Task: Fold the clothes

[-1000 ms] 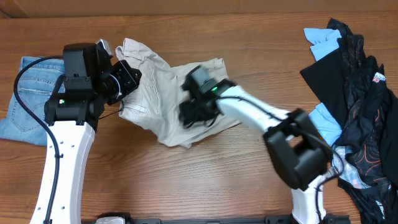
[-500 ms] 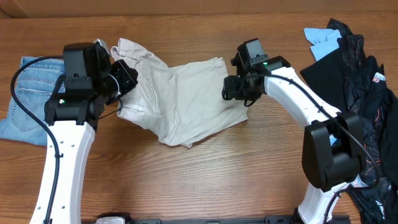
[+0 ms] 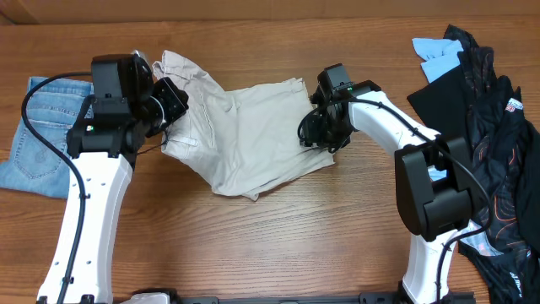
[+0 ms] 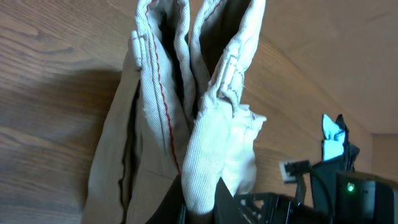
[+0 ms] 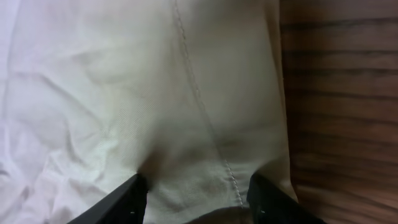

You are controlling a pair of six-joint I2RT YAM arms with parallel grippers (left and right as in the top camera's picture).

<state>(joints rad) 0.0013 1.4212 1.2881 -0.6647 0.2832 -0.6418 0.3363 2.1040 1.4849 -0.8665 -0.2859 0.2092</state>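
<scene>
Okay, left tool (image 4: 202, 208) clamped on the waistband (image 4: 214, 99) of the khaki shorts (image 3: 253, 135), my right tool (image 5: 199, 199) spread apart over the hem (image 5: 233, 180), and a shallow pinch risks lifting one layer.

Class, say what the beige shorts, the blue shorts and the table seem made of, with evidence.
Beige shorts: likely cotton twill, matte; fine diagonal ribs, stitched seams.
Blue shorts: seemingly denim; faded blue, visible pocket seams.
Table: wood or wood-look laminate; grain lines, slight sheen.

Finding no legible text, brand or number anywhere; noting only a small red-and-white patch (image 3: 510, 105) on black garment (image 3: 483, 127), unreadable.
</scene>
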